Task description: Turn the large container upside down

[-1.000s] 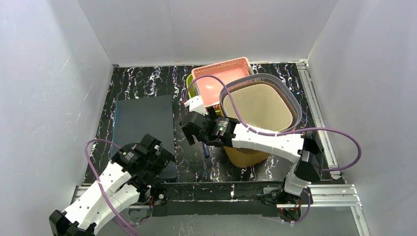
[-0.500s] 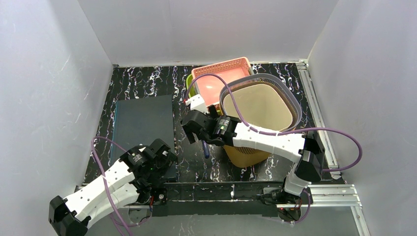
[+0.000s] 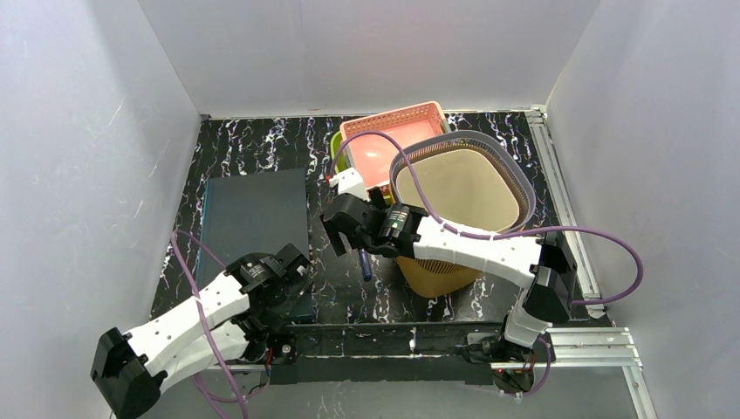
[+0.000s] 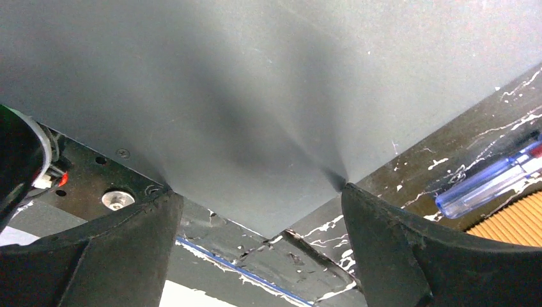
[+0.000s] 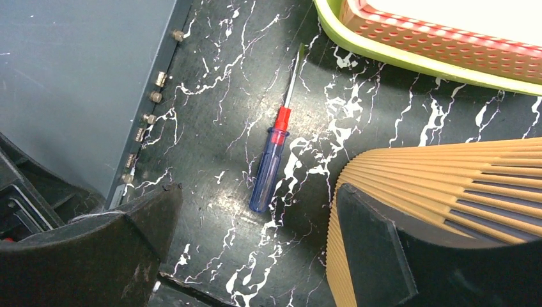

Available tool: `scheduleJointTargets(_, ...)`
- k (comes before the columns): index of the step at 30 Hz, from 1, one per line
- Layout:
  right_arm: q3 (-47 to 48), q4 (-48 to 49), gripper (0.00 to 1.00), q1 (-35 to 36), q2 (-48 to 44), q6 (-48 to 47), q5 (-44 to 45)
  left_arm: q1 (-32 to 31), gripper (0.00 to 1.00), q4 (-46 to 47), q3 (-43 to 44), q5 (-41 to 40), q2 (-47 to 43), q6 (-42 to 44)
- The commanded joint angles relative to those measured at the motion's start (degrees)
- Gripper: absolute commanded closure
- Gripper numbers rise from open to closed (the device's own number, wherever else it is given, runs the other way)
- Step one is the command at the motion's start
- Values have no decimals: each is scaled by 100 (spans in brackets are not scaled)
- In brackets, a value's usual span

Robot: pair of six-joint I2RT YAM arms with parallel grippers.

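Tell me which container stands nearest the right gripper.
The tall tan ribbed bin: its wall is beside the right gripper, while the pink basket and green tray lie farther back.

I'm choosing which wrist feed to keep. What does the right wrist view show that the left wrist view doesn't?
Right wrist only: the metal shaft of the screwdriver, the pink basket in the green tray, the right end effector. Left wrist only: a silver bolt. Both: the left end effector, the grey panel, the screwdriver's blue handle, the ribbed tan container, the marbled table.
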Motion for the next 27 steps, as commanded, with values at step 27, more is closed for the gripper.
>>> scheduleJointTargets(27,-278,297,1,-32,-485,314,-370,2310,9,1877,312,-1289,914,3214)
